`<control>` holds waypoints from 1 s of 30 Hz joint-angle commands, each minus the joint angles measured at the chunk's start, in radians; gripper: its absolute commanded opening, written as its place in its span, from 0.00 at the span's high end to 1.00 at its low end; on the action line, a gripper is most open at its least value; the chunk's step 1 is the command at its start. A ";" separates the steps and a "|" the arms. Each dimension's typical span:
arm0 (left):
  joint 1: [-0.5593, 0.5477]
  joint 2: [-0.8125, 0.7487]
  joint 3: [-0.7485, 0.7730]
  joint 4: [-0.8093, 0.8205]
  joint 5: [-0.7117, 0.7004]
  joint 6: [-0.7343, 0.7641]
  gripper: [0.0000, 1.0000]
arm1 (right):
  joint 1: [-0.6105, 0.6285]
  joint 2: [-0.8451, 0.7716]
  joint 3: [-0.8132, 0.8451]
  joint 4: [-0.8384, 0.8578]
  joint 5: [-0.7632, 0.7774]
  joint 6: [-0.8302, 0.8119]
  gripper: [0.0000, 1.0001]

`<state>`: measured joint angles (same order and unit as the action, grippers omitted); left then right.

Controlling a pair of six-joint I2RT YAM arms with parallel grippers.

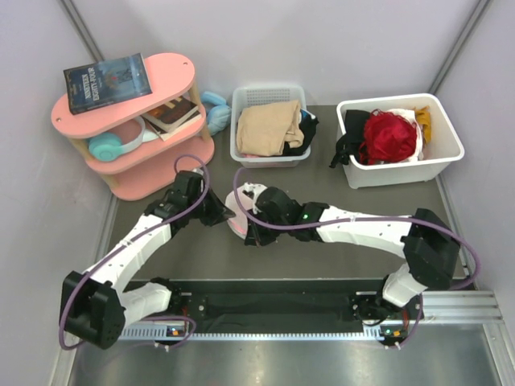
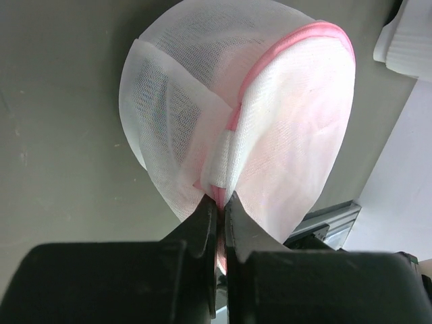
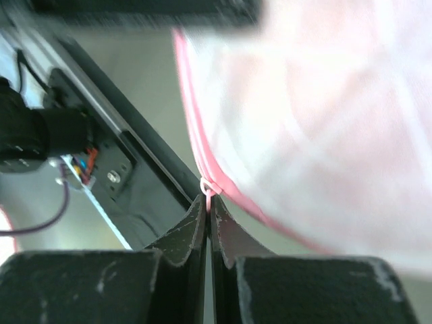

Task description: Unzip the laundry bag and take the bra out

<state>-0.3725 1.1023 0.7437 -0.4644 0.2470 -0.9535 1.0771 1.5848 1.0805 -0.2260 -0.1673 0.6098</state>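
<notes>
The laundry bag [image 1: 244, 211], a round white mesh pouch with pink zipper trim, is held between both arms above the dark table. In the left wrist view the laundry bag [image 2: 229, 115] takes up the middle of the frame, and my left gripper [image 2: 220, 202] is shut on its pink edge beside a white tab. In the right wrist view my right gripper [image 3: 207, 200] is shut on the small pink zipper pull [image 3: 206, 187] hanging from the pink trim; the laundry bag [image 3: 324, 115] is blurred. From above, the left gripper [image 1: 221, 211] and right gripper [image 1: 256, 219] flank it. The bra is not visible.
A white bin [image 1: 269, 153] with beige and black clothing and a white bin [image 1: 400, 173] with a red garment stand at the back. A pink shelf [image 1: 129, 121] with books and blue headphones stands at the back left. A rail [image 1: 314, 310] runs along the near edge.
</notes>
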 commanded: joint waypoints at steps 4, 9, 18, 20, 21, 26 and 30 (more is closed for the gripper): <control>0.049 0.034 0.066 0.067 0.024 0.085 1.00 | -0.037 -0.201 -0.135 -0.052 0.084 0.005 1.00; 0.061 0.097 0.112 0.139 0.136 0.154 1.00 | -0.126 -0.327 -0.217 -0.082 0.097 -0.011 1.00; 0.050 0.338 0.373 0.170 0.290 0.285 0.88 | -0.128 -0.376 -0.154 -0.164 0.135 -0.044 1.00; 0.050 0.352 0.413 0.123 0.256 0.305 0.49 | -0.112 -0.367 -0.159 -0.142 0.132 -0.022 1.00; 0.050 0.349 0.416 0.066 0.233 0.306 0.39 | -0.109 -0.349 -0.159 -0.121 0.130 -0.015 1.00; 0.050 0.234 0.313 -0.091 0.068 0.288 0.25 | -0.062 -0.264 -0.137 -0.030 0.103 0.030 1.00; 0.052 0.059 0.175 -0.132 0.031 0.216 0.21 | -0.020 -0.149 -0.068 0.014 0.069 0.031 1.00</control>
<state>-0.3241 1.3270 1.0122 -0.4934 0.3599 -0.6861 1.0100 1.3487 0.9070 -0.3099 -0.0559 0.6220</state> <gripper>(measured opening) 0.774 0.010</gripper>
